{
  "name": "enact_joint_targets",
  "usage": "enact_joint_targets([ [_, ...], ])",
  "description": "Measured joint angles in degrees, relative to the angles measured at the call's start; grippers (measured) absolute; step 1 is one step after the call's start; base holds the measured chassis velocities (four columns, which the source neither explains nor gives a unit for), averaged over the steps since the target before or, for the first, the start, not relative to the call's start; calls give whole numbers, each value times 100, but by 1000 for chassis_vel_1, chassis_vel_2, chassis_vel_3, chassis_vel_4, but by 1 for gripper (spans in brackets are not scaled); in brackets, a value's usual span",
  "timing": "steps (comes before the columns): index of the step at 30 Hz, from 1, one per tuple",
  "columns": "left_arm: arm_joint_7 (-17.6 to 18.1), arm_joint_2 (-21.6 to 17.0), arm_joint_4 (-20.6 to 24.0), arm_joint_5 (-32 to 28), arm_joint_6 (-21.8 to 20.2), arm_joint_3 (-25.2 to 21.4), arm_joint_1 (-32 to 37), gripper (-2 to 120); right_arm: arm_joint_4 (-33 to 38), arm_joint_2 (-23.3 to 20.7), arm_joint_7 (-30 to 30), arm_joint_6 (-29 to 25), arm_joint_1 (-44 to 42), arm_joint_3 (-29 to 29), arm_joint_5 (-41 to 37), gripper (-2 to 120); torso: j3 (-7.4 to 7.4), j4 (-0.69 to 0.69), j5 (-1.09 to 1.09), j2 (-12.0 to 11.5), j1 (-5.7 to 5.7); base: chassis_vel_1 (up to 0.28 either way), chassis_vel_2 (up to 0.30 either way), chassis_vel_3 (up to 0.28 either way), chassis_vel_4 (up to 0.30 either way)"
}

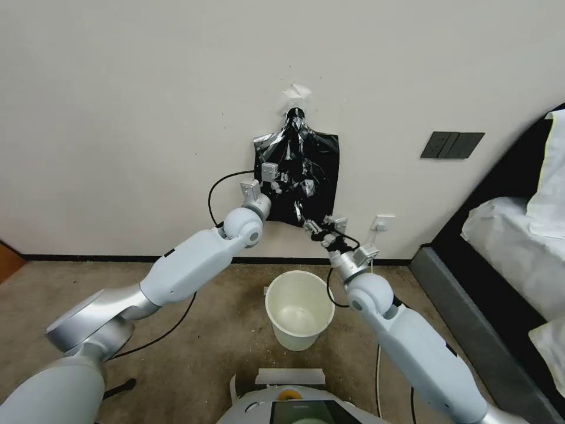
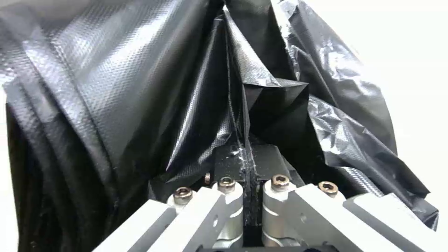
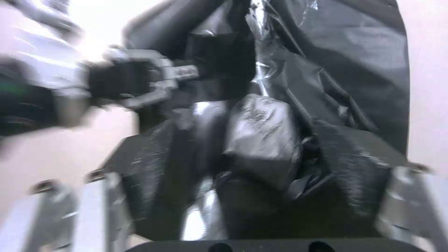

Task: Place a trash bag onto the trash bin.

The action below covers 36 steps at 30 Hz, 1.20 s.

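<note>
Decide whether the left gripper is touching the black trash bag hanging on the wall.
Touching. In the left wrist view the left gripper has its fingers closed together on a pinched fold of the trash bag.

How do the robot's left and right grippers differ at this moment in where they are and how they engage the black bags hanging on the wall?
The left gripper sits higher, at mid-height of the trash bag; the right gripper is lower, at its bottom edge, above the trash bin. The left gripper is shut, pinching a thin fold; the right gripper is open, its fingers spread around bunched plastic. Both touch the bag.
</note>
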State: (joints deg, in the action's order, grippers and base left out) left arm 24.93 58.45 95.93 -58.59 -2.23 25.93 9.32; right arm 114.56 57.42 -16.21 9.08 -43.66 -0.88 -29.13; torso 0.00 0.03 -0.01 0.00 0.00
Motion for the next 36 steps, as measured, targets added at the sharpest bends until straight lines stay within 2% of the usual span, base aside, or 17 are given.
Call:
enact_joint_targets([
  [4, -2, 24, -3, 1, 4, 1, 1, 0, -259, -59, -113, 220, 331, 226, 101, 98, 0, -3, 1, 0, 0, 0, 0, 0, 0],
  [10, -10, 140, -80, 3, 9, 23, -29, 0, -617, -42, -253, 310, 541, 462, 161, 100, 0, -3, 2, 0, 0, 0, 0, 0, 0],
  [12, -13, 168, -94, 4, 10, 29, -42, 0, -704, -20, -286, 315, 590, 492, 184, 96, 0, -4, 2, 0, 0, 0, 0, 0, 0],
  [16, -16, 195, -119, 8, 13, 44, -50, 0, -907, 26, -354, 335, 776, 556, 197, 78, 0, -2, 1, 0, 0, 0, 0, 0, 0],
  [17, -16, 195, -119, 8, 13, 44, -50, 0, -907, 26, -354, 335, 776, 556, 197, 78, 0, -2, 1, 0, 0, 0, 0, 0, 0],
  [18, -16, 195, -119, 10, 14, 46, -37, 0, -936, 28, -369, 337, 809, 588, 202, 71, 0, -2, 2, 0, 0, 0, 0, 0, 0],
  [20, -16, 184, -113, 13, 15, 50, -7, 0, -950, 34, -426, 345, 852, 623, 202, 63, 0, -3, 1, 0, 0, 0, 0, 0, 0],
  [21, -16, 184, -113, 13, 15, 50, -7, 0, -950, 34, -426, 345, 852, 623, 202, 63, 0, -3, 1, 0, 0, 0, 0, 0, 0],
  [24, -17, 145, -91, 16, 16, 52, 32, 0, -950, 56, -479, 362, 903, 661, 192, 48, 0, -3, 1, 0, 0, 0, 0, 0, 0],
  [25, -17, 145, -91, 16, 16, 52, 32, 0, -950, 56, -479, 362, 903, 661, 192, 48, 0, -3, 1, 0, 0, 0, 0, 0, 0],
  [29, -19, 86, -54, 18, 16, 48, 66, 0, -909, 70, -520, 369, 911, 666, 173, 30, 0, -2, 1, 0, 0, 0, 0, 0, 0],
  [30, -19, 86, -54, 18, 16, 48, 66, 0, -909, 70, -520, 369, 911, 666, 173, 30, 0, -2, 1, 0, 0, 0, 0, 0, 0],
  [32, -20, 58, -23, 19, 16, 41, 81, 0, -901, 69, -540, 369, 914, 666, 146, 18, 0, -3, 1, 0, 0, 0, 0, 0, 0],
  [33, -20, 58, -23, 19, 16, 41, 81, 0, -901, 69, -540, 369, 914, 666, 146, 18, 0, -3, 1, 0, 0, 0, 0, 0, 0],
  [35, -20, 41, 8, 19, 16, 39, 93, 0, -878, 62, -559, 369, 918, 666, 117, 8, 0, -3, 1, 0, 0, 0, 0, 0, 0],
  [36, -20, 41, 8, 19, 16, 39, 93, 0, -878, 62, -559, 369, 918, 666, 117, 8, 0, -3, 1, 0, 0, 0, 0, 0, 0],
])
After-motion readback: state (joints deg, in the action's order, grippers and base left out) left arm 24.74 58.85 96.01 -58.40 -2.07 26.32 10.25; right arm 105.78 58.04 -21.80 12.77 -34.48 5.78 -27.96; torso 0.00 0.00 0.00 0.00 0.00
